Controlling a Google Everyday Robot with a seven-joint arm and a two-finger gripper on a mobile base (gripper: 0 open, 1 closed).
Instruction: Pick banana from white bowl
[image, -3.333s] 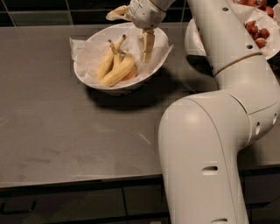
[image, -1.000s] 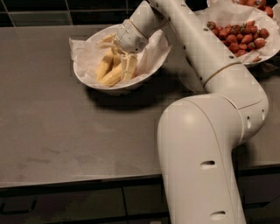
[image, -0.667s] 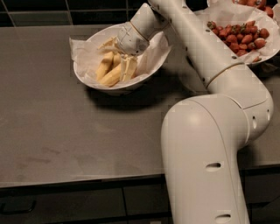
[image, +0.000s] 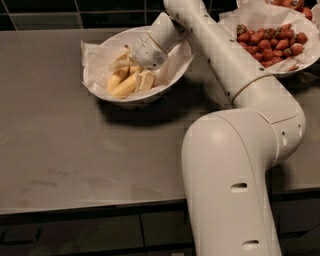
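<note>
The white bowl (image: 100, 91) lined with crinkled white paper sits on the dark counter at the upper left. Yellow bananas (image: 123, 86) lie inside it. My gripper (image: 140, 75) reaches down into the bowl from the right, its pale fingers (image: 146, 80) down among the bananas and touching them. The gripper's wrist hides the far part of the bowl's inside.
A second white paper-lined bowl of red strawberries (image: 272, 42) stands at the upper right, partly behind my arm. My arm's large white body (image: 230, 175) fills the lower right. The dark counter (image: 65, 150) stretches to the front edge, with cabinet fronts below.
The gripper has gone from above the bowl's right side down into the bowl among the bananas, and the arm has swung left, uncovering the strawberry bowl.
</note>
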